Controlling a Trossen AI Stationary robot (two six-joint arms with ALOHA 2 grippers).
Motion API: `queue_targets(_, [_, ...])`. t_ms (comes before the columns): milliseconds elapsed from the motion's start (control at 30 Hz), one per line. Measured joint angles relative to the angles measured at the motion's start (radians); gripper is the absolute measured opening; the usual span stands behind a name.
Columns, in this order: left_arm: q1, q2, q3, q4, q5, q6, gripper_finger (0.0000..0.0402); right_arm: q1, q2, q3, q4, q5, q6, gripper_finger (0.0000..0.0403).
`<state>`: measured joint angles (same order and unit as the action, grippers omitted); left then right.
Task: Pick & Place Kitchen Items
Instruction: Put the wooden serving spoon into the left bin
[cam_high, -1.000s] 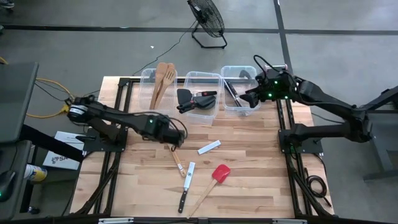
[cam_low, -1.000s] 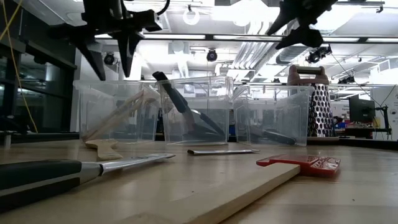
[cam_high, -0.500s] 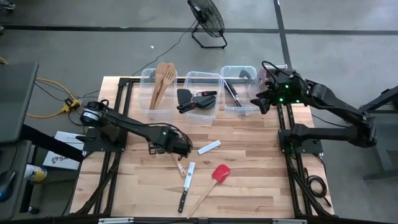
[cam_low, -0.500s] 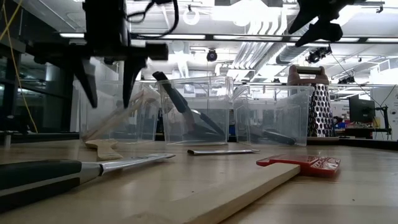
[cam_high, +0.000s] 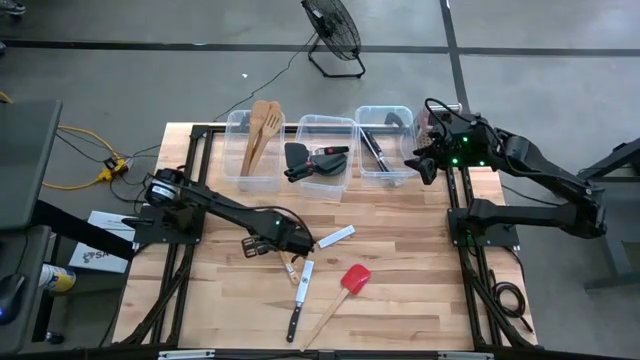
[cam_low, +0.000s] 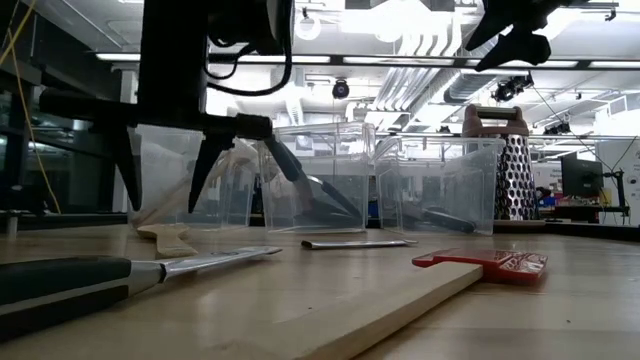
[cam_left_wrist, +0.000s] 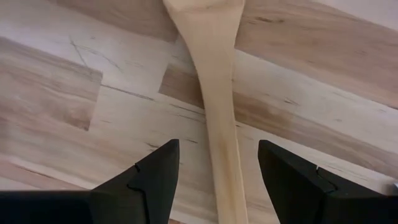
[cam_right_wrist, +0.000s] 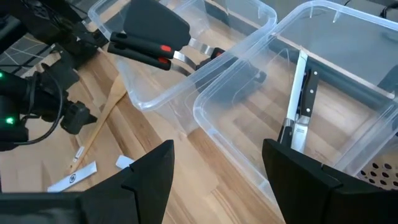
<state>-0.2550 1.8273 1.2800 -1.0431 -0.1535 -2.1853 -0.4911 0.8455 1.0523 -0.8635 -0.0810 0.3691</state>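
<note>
Left gripper poised over a pale wooden spatula

The left gripper (cam_left_wrist: 217, 180) hung with jaws wide, straddling the pale wooden spatula's (cam_left_wrist: 214, 93) handle on the butcher-block table (cam_high: 400, 290); its long axis ran straight ahead between the fingers, so a short drop should seat it. The right gripper (cam_right_wrist: 217, 180), also wide and empty, waited over the clear plastic bins (cam_right_wrist: 323, 81), well apart.

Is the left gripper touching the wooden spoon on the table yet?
Apart. Left wrist view: left gripper open, wooden spoon handle between its fingers with table visible either side.

no legible text, labels or numbers
</note>
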Motion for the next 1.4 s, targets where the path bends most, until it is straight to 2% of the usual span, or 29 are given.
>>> queue_targets(167, [0.016, 0.022, 0.000, 0.007, 0.039, -0.013, 0.0213, 0.000, 0.000, 0.000, 0.000, -0.003, -0.023, 0.0235])
queue_targets(567, [0.133, 0.044, -0.002, 0.035, 0.115, 0.139, 0.0213, 0.000, 0.000, 0.000, -0.001, -0.003, -0.041, 0.0235])
queue_targets(1100, [0.122, 0.034, -0.146, 0.201, 0.159, 0.060, 0.0212, 0.000, 0.000, 0.000, -0.002, -0.003, -0.086, 0.0235])
queue_targets(1200, [0.121, 0.033, -0.165, 0.227, 0.159, 0.056, 0.0199, 0.000, 0.000, 0.000, -0.002, -0.003, -0.086, 0.0235])
queue_targets(1400, [0.109, 0.035, -0.175, 0.233, 0.162, 0.039, 0.0149, 0.000, 0.000, 0.000, -0.002, -0.003, -0.087, 0.0235])
